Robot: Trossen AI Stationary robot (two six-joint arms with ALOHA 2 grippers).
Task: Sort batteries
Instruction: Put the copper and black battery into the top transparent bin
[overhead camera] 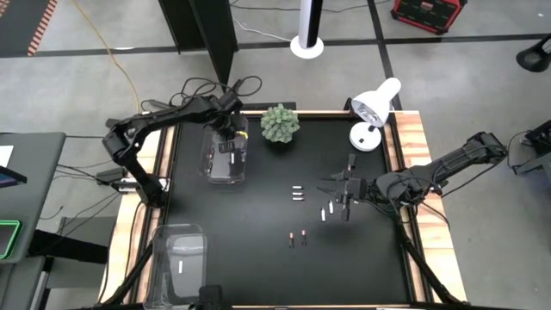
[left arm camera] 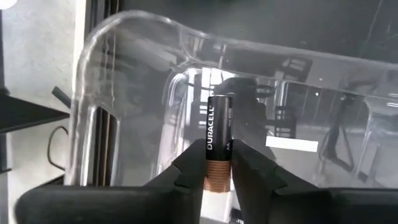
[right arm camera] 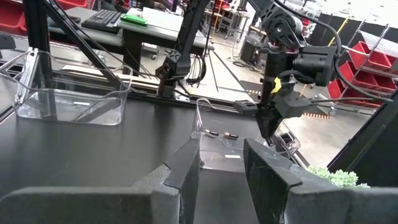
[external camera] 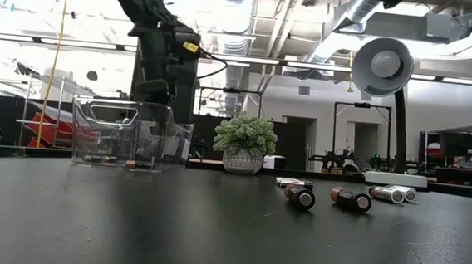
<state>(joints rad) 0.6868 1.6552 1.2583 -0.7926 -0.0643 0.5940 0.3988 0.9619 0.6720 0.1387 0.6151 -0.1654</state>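
A dark copper-ended battery (left arm camera: 219, 142) is pinched in the left gripper (left arm camera: 217, 169) right over the far clear bin (overhead camera: 225, 155), so it's drop-off time, probably; only a release is needed. The right gripper (overhead camera: 337, 200) is parked open near the loose batteries (overhead camera: 298, 194).

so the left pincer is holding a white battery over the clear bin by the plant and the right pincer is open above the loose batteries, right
Not quite: the battery in the left pincer is dark with a copper end, not white, as the left wrist view shows. The rest stands: it hangs over the clear bin by the plant, and the right pincer is open above the loose batteries.
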